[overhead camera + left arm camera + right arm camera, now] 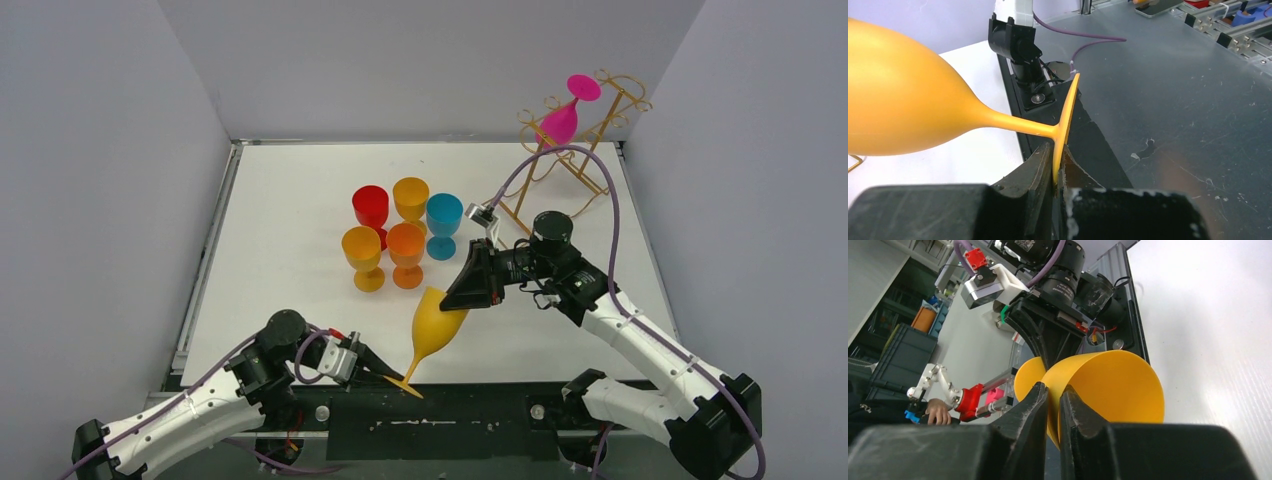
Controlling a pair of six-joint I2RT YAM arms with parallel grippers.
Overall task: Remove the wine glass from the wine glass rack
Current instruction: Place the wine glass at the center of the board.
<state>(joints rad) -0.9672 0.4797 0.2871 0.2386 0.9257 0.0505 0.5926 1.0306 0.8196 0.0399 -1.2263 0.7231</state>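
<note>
We found the left claw (1055, 167) clamped on the edge of the yellow wine glass (437, 325) foot, high above the front edge of the table (290, 220). The right claw (1054, 402) pinched the rim of the bowl, with a finger on each side of the wall. The glass sat tilted between the two claws, foot down and bowl up toward the right arm. We noted the wine glass rack (598, 124) at the far right corner, well apart from this glass. A pink wine glass (562, 120) hung upside down from the rack's top bar. Five coloured goblets (405, 245) stood clustered mid-table.
</note>
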